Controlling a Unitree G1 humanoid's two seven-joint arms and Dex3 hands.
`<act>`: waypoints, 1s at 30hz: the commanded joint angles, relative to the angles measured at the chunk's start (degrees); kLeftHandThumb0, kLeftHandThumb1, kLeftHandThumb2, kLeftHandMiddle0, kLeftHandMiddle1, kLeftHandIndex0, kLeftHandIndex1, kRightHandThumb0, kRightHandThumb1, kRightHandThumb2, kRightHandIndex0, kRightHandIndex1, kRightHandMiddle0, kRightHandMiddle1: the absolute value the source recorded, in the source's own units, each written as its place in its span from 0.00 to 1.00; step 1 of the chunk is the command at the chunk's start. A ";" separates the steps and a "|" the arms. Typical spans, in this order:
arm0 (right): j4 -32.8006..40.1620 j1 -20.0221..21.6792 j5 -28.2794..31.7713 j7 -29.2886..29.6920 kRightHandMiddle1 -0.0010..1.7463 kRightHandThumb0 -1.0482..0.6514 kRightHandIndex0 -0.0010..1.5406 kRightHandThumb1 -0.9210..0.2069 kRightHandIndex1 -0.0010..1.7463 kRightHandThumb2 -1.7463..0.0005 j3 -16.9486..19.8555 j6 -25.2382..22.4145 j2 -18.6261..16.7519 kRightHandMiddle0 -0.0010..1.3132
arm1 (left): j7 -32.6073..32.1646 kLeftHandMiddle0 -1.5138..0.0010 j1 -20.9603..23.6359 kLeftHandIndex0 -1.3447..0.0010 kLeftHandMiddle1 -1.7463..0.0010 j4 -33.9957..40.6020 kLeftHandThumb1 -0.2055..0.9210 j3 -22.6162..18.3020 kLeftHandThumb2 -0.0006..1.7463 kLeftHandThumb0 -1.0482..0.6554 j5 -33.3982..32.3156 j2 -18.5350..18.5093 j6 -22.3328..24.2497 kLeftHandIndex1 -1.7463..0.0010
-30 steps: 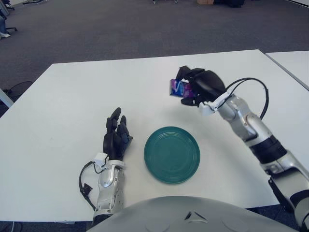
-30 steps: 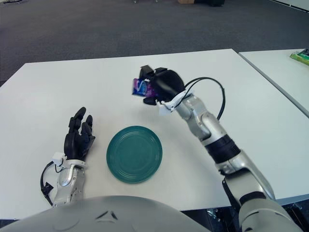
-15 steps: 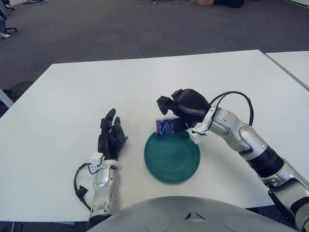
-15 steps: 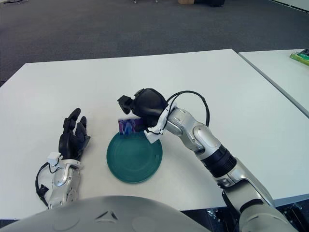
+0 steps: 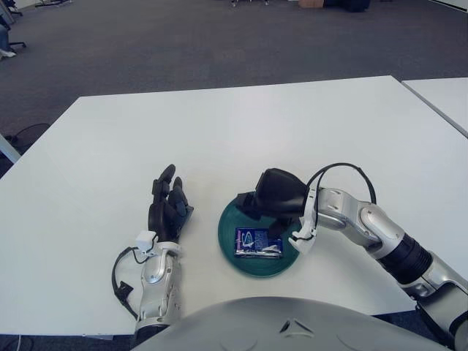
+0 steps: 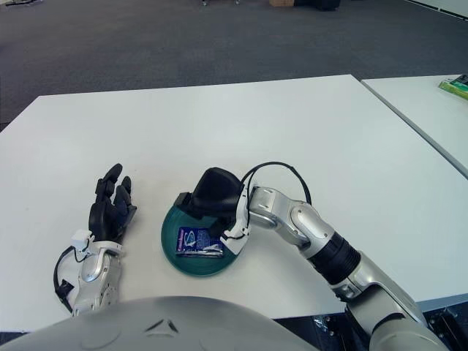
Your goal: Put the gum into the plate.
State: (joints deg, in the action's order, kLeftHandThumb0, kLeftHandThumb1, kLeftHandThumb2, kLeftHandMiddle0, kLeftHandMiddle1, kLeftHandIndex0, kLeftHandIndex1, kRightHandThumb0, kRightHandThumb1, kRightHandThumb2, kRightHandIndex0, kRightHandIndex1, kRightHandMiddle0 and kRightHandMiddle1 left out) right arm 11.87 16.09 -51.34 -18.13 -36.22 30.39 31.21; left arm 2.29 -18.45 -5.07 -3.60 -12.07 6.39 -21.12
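The gum, a flat dark blue pack, lies in the near part of the green plate, which sits on the white table close to the near edge. The pack rests flat and within the rim, its long side running left to right.

The right hand hangs low over the far half of the plate, right above the pack's far edge. Its fingers point left and down. From these views it is not clear whether a fingertip touches the pack or has let go of it; the pack looks to be bearing on the plate, not hanging from the hand, so the grip is probably loose or off, but that is a judgement.

The left hand shows to the left of the plate, fingers spread and pointing far, holding nothing.

The task seems nearly done; what is left is for the right hand to get clear. The risks lie there. If a finger is touching the pack, a lift could drag it up or flick it over the near rim. The hand is so low that a sideways pull might catch the rim and push the plate toward the near table edge. The cable looping off the wrist arcs up over the wrist, well clear of the rim.
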 commanded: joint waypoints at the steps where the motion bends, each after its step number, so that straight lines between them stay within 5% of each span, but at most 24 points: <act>1: -2.38 -0.23 0.02 2.95 1.00 0.34 0.81 0.53 1.00 0.26 0.29 2.57 -0.66 0.46 | 0.17 0.85 -1.25 1.00 1.00 -1.78 1.00 0.12 0.46 0.24 0.63 0.04 1.82 0.63; 17: -7.25 0.20 -4.01 8.72 1.00 0.34 0.80 0.51 1.00 0.27 0.71 6.99 -2.89 0.45 | -0.17 0.84 -0.47 1.00 0.99 -1.72 1.00 0.51 0.47 0.24 2.16 0.42 2.02 0.63; 23: -8.63 -1.84 -4.88 19.15 1.00 0.37 0.60 0.29 1.00 0.45 2.69 6.57 -5.93 0.31 | 0.33 0.83 -0.16 1.00 0.99 -1.70 1.00 0.64 0.47 0.23 1.49 0.70 2.42 0.62; 30: -6.93 -3.15 -4.59 21.83 1.00 0.38 0.47 0.21 1.00 0.52 5.14 3.36 -7.53 0.26 | 0.73 0.83 0.07 1.00 0.99 -2.23 1.00 0.52 0.46 0.23 0.33 1.07 3.00 0.61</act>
State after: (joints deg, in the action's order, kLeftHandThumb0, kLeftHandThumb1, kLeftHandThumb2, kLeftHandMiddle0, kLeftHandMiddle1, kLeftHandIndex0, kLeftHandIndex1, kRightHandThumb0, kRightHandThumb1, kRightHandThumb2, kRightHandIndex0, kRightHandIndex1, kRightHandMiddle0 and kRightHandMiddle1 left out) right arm 4.13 13.37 -55.70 3.35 -32.66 35.43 23.85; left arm 2.73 -17.98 -5.04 -3.05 -10.85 6.83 -20.76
